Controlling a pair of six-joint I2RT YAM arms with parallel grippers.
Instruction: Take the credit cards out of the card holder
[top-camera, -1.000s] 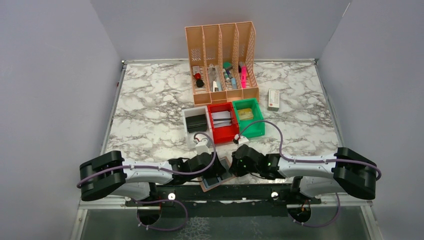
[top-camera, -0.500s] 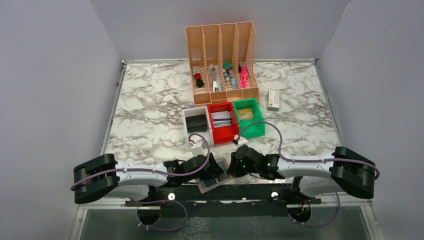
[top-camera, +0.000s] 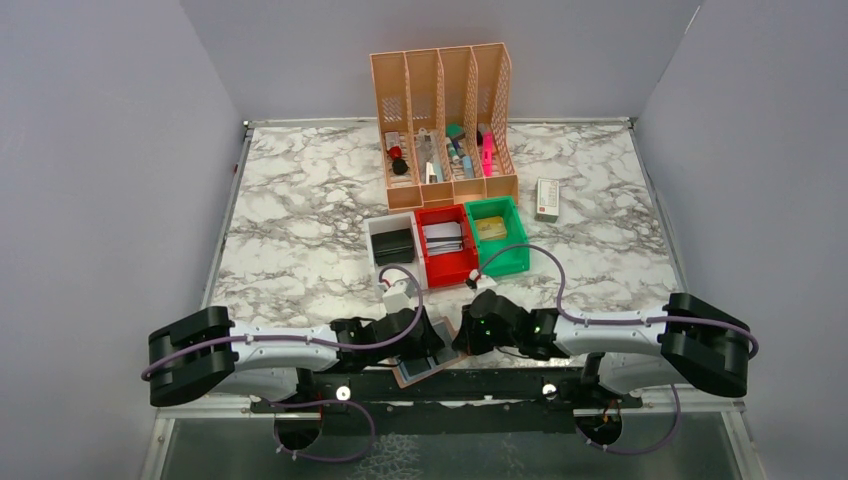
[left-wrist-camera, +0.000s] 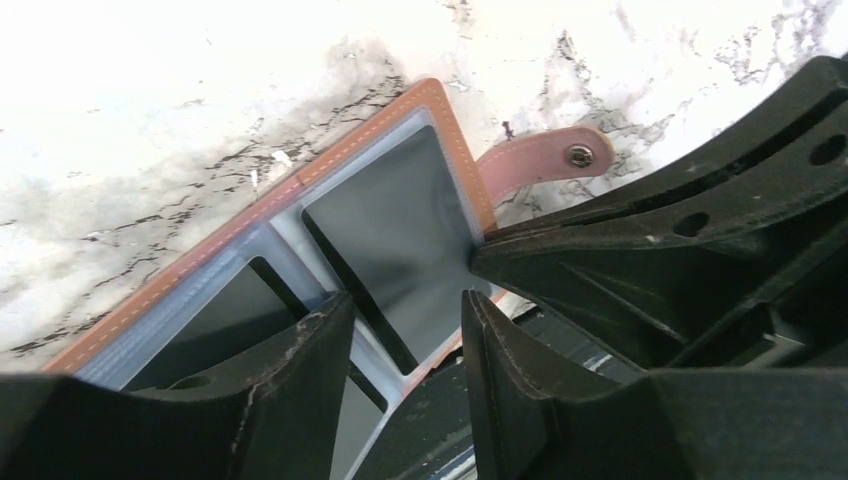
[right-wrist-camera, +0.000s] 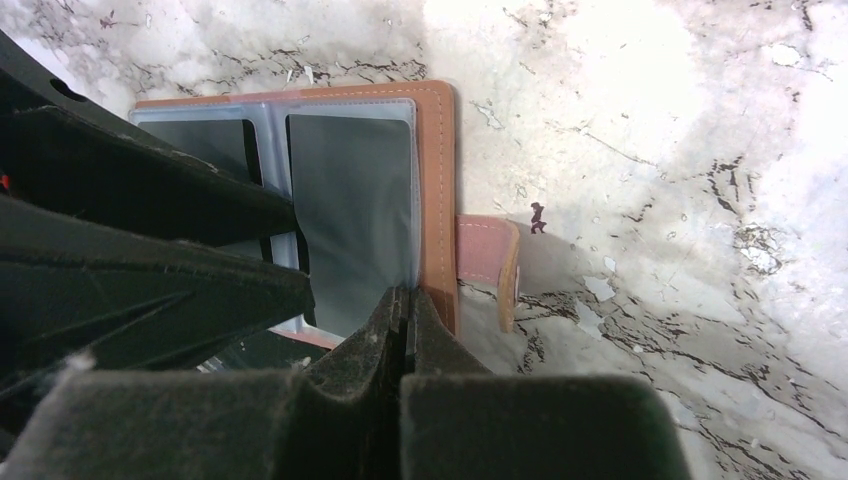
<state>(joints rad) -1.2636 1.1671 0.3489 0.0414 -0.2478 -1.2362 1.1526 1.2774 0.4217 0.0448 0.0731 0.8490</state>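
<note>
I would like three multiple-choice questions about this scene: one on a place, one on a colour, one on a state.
1. Where does the card holder lie? A at the near edge of the table B in a bin C beside the organizer
2. The middle bin of the three is: A white B red C green
3. The right gripper is: A wide open B shut C out of view
Answers: 1 A, the top view shows it there; 2 B, its walls are red; 3 B, its fingers meet in the wrist view.

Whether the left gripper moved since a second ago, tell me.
Yes, slightly: the left gripper has shifted left, away from the red bin.
</note>
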